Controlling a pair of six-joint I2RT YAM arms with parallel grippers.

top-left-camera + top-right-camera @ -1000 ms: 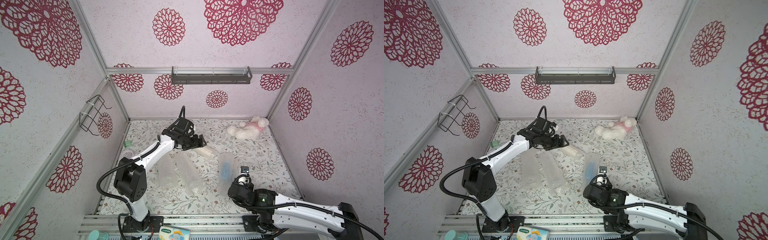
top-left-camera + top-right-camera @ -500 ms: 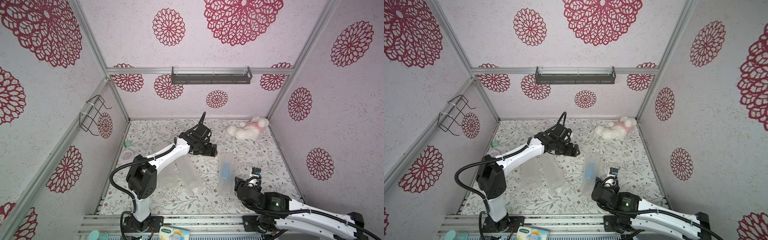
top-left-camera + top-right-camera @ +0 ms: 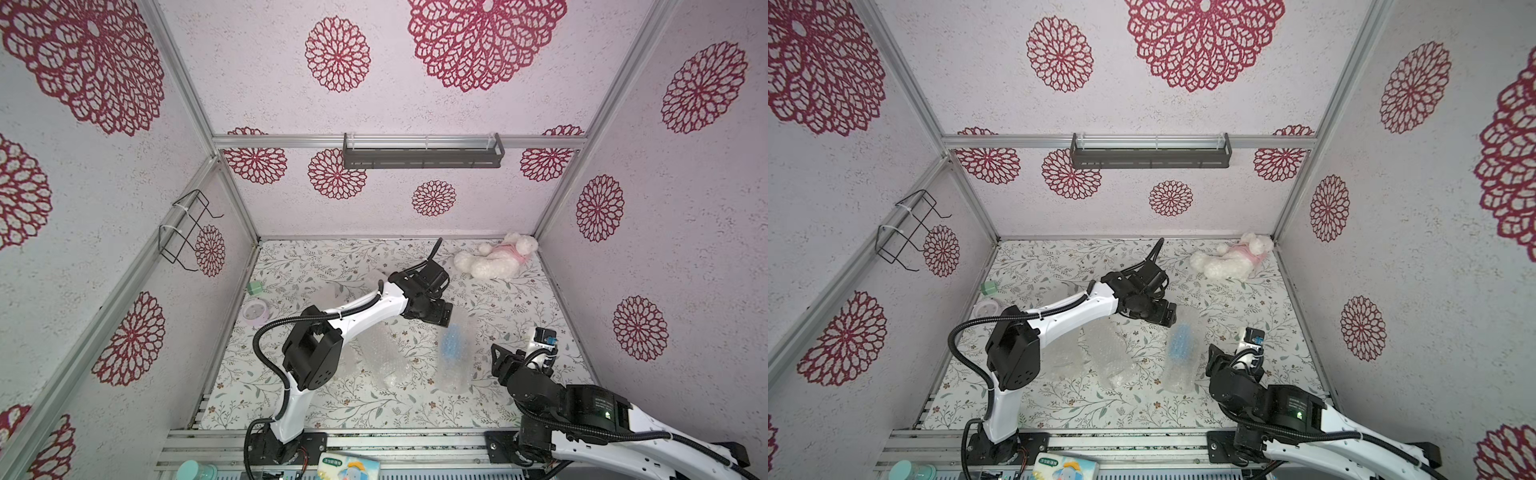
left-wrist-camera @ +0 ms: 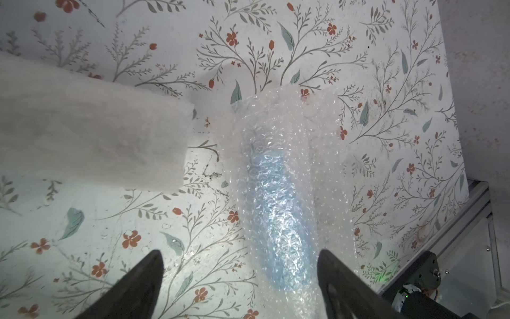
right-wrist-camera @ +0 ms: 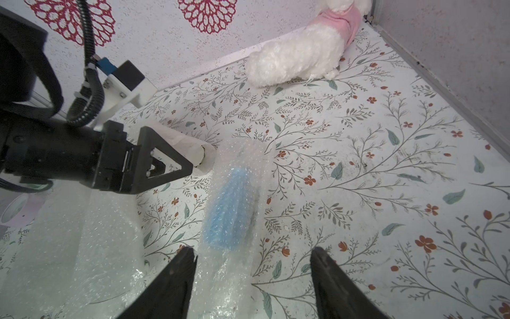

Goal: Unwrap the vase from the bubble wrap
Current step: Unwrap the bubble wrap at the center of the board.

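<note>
With the blue vase [image 4: 278, 221] lying on the surface [image 4: 96, 210], all inside the bubble wrap [image 4: 292, 116], my left hand [image 4: 238, 252] and my right hand [image 5: 253, 248] stood wide and empty at its two ends, so no grasp was made yet and I judged I must next pinch a loose edge.

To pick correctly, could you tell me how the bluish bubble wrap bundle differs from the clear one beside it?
The bluish bundle holds a blue object; the clear bundle shows only the table pattern. The open left pincer and right pincer aim at the bluish bundle, not the clear bundle. Both are bubbly plastic, ungripped.
</note>
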